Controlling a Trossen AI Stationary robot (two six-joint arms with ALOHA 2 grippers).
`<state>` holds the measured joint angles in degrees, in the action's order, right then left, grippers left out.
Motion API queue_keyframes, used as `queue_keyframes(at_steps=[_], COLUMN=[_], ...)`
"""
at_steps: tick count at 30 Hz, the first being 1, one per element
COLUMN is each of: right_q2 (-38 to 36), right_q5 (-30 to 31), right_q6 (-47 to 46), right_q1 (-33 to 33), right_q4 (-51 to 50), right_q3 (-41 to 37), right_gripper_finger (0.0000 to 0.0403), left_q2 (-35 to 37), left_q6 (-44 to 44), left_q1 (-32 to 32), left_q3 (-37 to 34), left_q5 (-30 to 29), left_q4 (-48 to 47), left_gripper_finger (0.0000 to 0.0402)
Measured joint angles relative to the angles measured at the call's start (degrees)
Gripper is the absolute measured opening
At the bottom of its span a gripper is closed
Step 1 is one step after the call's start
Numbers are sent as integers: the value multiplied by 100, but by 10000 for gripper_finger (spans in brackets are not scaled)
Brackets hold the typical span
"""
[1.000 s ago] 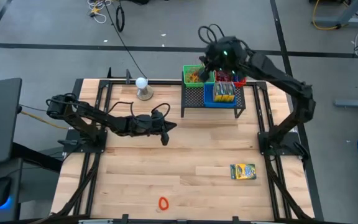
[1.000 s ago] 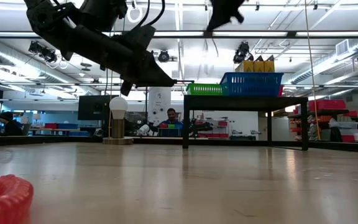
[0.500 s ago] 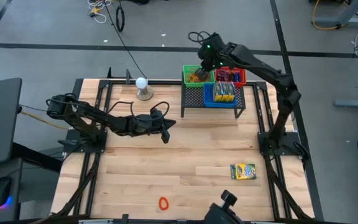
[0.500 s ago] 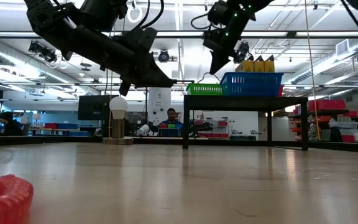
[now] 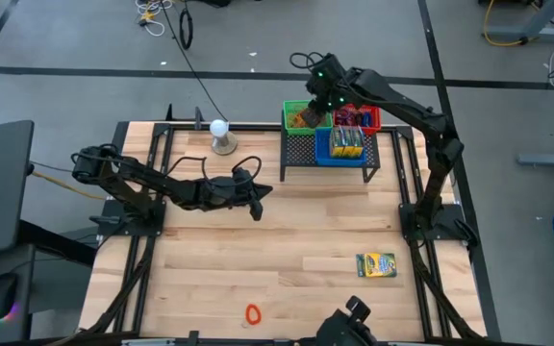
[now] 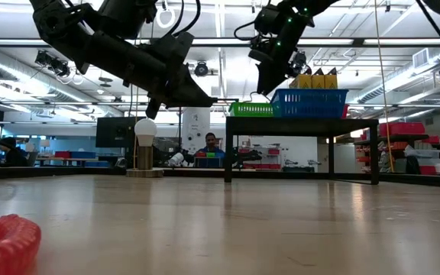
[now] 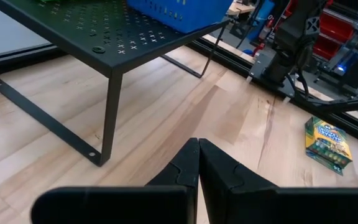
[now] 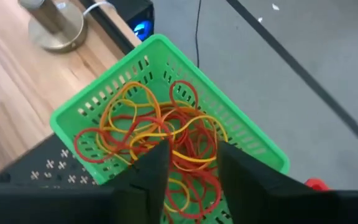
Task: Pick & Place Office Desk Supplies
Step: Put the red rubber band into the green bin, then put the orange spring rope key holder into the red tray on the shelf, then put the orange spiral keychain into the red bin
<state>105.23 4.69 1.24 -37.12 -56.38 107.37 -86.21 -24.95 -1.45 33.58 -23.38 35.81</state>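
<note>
1. Right gripper (image 8: 188, 165) sits over the green basket (image 8: 86, 102), fingers apart with a gap between them, tips down among the rubber bands (image 8: 151, 127); nothing visibly clamped.
2. The rubber bands are a tangle of red, orange and yellow loops inside the green basket, which sits on the black mesh rack (image 5: 301, 149) at the far side of the table.
3. High view: right gripper (image 5: 308, 113) at the green basket (image 5: 290, 108), arm reaching in from the table's right edge.
4. Next to it on the rack: blue basket (image 5: 346, 144) holding crayon boxes, red basket (image 5: 362, 117) behind that.
5. Left gripper (image 7: 197, 158) has fingers pressed together, empty, hanging above bare wood in front of the rack.
6. High view: left gripper (image 5: 255, 200) mid-table, left of the rack, well apart from everything.
7. Loose crayon box (image 5: 376, 264), green and yellow, lies flat on the table's near right part.
8. Red coiled loop (image 5: 252, 313) lies near the front edge, centre-left; close up in low view (image 6: 4, 241).
9. White ball on round stand (image 5: 221, 135) left of the rack.
10. Person (image 6: 211, 143) in the room behind.
</note>
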Motion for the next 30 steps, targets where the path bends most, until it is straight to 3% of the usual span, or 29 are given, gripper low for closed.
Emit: queue_keyframes(at_steps=[8, 17, 21, 24, 28, 30], right_q2=[-2, 5, -13, -263, -855, -1146], right_q5=[-4, -225, -289, -589, -363, -112], right_q6=[-1161, -2824, -2750, -2479, -1837, -1378], right_q1=[-115, -704, -803, -737, -382, -80], right_q4=[-2, 131, 178, 186, 16, -119], right_q3=[0, 0, 0, -1, 2, 2], right_gripper_finger=[205, 272, 291, 285, 235, 196], left_q2=[0, 0, 0, 0, -23, -33], left_q6=[-147, -118, -153, -393, -959, -1010], left_q1=[-3, -7, -4, -5, 162, 182], left_q3=[0, 0, 0, 0, 0, -7], left_q5=[266, 661, 695, 760, 1920, 2161], left_q4=[-2, -7, -7, -12, -75, -266], left_gripper_finger=[13, 13, 13, 13, 13, 13])
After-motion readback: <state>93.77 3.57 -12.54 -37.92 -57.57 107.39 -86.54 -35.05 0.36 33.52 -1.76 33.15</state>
